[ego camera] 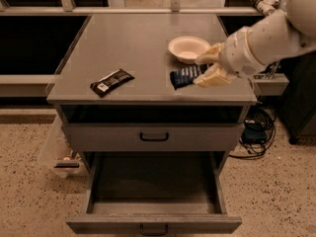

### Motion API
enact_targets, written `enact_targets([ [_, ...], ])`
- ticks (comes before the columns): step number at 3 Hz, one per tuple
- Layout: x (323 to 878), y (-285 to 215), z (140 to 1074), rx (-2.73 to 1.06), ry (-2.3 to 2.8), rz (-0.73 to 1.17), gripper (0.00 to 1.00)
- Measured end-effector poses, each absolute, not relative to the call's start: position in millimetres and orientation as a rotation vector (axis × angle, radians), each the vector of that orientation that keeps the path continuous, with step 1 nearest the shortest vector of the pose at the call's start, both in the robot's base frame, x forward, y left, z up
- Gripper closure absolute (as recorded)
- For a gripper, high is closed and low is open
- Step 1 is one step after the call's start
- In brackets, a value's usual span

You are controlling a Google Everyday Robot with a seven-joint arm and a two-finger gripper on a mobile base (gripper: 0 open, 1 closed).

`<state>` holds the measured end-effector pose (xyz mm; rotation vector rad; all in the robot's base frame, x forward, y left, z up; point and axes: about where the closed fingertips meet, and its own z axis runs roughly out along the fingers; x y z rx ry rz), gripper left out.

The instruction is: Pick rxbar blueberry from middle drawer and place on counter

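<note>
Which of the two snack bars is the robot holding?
The dark blue bar, in the gripper by the bowl; the black bar lies loose on the counter.

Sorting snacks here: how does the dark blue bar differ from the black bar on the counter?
The rxbar blueberry is dark blue with pale lettering; the black bar has a white label. The rxbar blueberry is held in the end effector at the counter's right side; the black bar lies free at front left. Both are small flat bars.
</note>
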<state>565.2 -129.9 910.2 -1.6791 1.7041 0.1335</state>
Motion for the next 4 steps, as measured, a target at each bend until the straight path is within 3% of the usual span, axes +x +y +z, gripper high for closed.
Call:
enact_targets([
  [3,639.5,-145.5,885.5,-1.598,1.708,0.225,1.0],
  [4,640.6,-145.6,884.1,-1.595,1.709,0.227,0.83],
])
